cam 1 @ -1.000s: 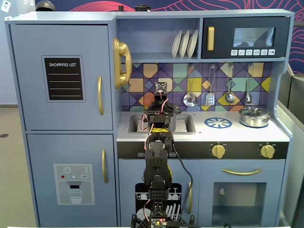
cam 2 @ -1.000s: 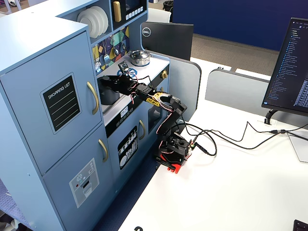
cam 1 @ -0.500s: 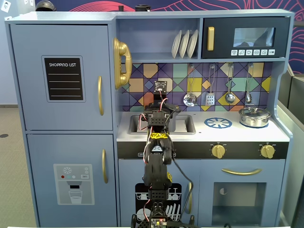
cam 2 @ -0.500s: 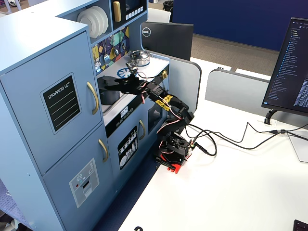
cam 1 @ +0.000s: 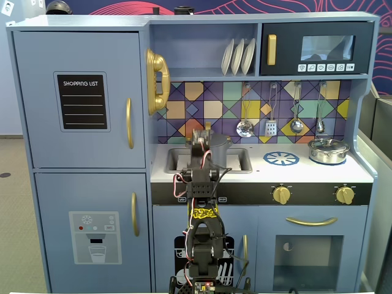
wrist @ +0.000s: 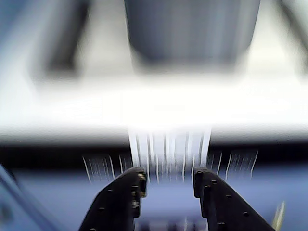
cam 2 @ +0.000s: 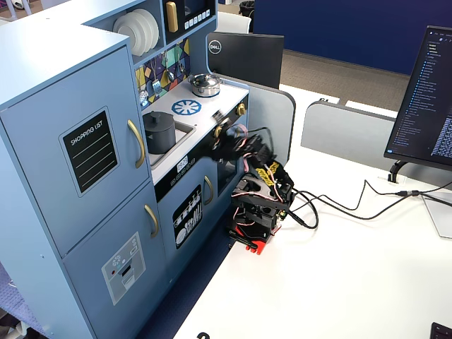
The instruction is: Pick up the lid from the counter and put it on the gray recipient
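Note:
The gray recipient (cam 2: 161, 134) stands in the sink (cam 2: 185, 131). In a fixed view it is partly behind my arm (cam 1: 220, 144), and it fills the top of the blurred wrist view (wrist: 192, 29). A flat dark gray lid (cam 2: 158, 117) appears to lie on top of it; I see no lid on the counter. My gripper (wrist: 168, 180) is open and empty, in front of the counter's front edge and short of the pot. It also shows in both fixed views (cam 1: 199, 142) (cam 2: 215, 141), blurred by motion.
A shiny silver pot (cam 1: 329, 150) with its lid stands on the right burner. A blue burner mark (cam 1: 281, 158) lies between it and the sink. Utensils (cam 1: 270, 116) hang on the back wall. Gold knobs (cam 1: 281, 195) sit on the black front strip.

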{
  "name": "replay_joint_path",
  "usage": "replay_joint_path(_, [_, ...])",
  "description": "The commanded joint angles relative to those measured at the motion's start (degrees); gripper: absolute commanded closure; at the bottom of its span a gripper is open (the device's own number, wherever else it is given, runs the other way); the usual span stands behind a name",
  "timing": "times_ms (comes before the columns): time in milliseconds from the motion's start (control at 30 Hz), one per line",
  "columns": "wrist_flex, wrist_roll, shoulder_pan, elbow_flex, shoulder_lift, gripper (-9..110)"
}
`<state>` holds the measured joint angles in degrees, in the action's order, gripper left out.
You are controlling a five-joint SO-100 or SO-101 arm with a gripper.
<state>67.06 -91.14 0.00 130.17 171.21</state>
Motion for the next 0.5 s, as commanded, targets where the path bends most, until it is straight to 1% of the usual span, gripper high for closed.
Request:
replay_joint_path(0, [-1.9, -0.7, 3.5, 10.1, 1.6, 101])
replay_joint_path(133, [-8.0, 5.2, 2.4, 23.7, 4.2, 101])
replay_joint_path(200, [-7.7, 7.6, 1.1, 29.2, 7.3, 101])
replay_joint_path(267, [-4.9, 9.5, -0.1, 33.7, 10.9, 101])
replay_joint_path(333, [-0.2, 6.1, -0.6, 36.1, 10.8, 101])
replay_joint_path(367, [2.2, 6.2, -0.7, 36.8, 10.8, 101])
replay_joint_path(467, [7.0, 9.0, -0.5, 39.6, 10.8, 101])
